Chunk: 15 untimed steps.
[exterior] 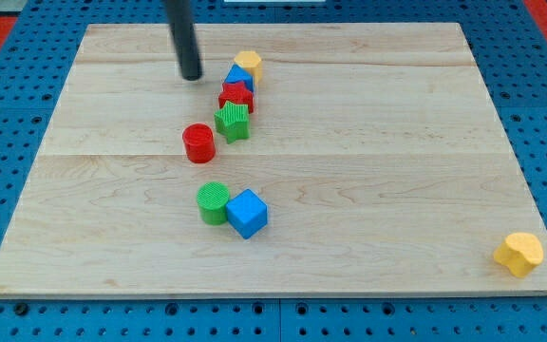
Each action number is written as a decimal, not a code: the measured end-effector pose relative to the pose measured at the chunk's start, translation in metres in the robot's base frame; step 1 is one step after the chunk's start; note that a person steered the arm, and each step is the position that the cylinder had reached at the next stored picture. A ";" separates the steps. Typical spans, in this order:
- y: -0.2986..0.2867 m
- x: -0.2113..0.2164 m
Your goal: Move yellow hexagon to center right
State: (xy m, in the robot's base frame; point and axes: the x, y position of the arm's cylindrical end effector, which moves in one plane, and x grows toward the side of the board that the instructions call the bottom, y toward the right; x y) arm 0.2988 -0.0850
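Note:
The yellow hexagon sits near the view's top, left of centre, on the wooden board. It touches a blue block just below it. My tip stands to the left of the yellow hexagon, apart from it by roughly one block width, and touches no block. Below the blue block a red star and a green star continue the line of blocks downward.
A red cylinder lies below my tip. A green cylinder and a blue cube touch each other lower down. A second yellow block, heart-like, sits at the bottom right corner.

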 end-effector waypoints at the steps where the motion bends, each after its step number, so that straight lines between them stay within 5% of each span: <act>1: 0.065 -0.002; 3: -0.023 -0.026; 4: -0.003 -0.065; 7: 0.131 -0.061; 9: 0.092 -0.094; 13: 0.102 -0.014; 15: 0.189 -0.014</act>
State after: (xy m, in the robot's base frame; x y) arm 0.2849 0.1044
